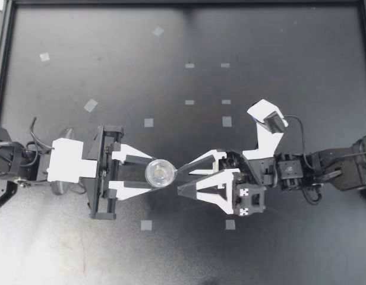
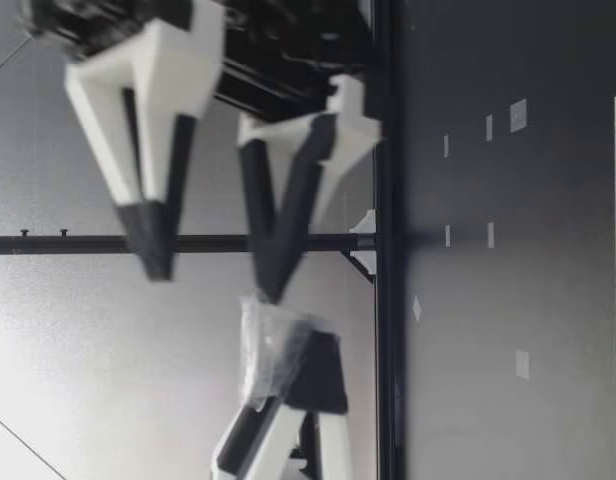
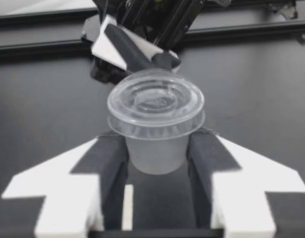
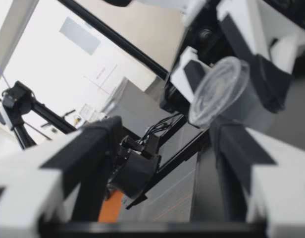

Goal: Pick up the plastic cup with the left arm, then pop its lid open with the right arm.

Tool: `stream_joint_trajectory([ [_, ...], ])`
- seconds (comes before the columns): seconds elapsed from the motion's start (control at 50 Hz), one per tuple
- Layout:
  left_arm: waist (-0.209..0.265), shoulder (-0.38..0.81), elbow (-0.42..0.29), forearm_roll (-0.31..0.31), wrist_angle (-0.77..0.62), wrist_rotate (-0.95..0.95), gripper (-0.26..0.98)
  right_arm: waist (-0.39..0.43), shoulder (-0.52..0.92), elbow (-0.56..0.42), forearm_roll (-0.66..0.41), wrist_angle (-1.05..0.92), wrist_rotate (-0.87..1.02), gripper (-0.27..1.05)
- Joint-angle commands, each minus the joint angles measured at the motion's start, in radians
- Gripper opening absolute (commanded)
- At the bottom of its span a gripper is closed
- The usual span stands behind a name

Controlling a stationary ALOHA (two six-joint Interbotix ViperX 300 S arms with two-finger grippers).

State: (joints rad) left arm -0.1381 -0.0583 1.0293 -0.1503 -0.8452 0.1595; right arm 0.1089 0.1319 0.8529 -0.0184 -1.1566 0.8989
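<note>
Our left gripper (image 1: 150, 174) is clamped on the lidded clear cup (image 1: 160, 173), just left of centre frame in the top view. Our right gripper (image 1: 177, 181) is spread apart, with one fingertip (image 3: 165, 59) at the cup's lid.

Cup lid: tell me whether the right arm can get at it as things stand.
Probably yes: the right gripper, open, has one fingertip right beside the lid, nothing lies between, and the left gripper grips only the cup below it.
</note>
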Motion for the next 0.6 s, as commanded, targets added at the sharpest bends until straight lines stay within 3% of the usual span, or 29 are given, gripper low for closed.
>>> stream_joint_trajectory([
  [0.0, 0.003, -0.009, 0.003, -0.005, 0.005, -0.005, 0.04, -0.009, -0.066, 0.000, -0.005, -0.020, -0.035, 0.66],
  [0.34, 0.003, -0.009, 0.003, -0.005, 0.006, -0.020, 0.04, -0.054, -0.124, 0.018, -0.040, 0.087, -0.247, 0.66],
  [0.58, 0.002, -0.011, 0.006, -0.003, 0.006, -0.054, 0.04, -0.055, -0.164, 0.020, -0.051, 0.245, -0.581, 0.66],
])
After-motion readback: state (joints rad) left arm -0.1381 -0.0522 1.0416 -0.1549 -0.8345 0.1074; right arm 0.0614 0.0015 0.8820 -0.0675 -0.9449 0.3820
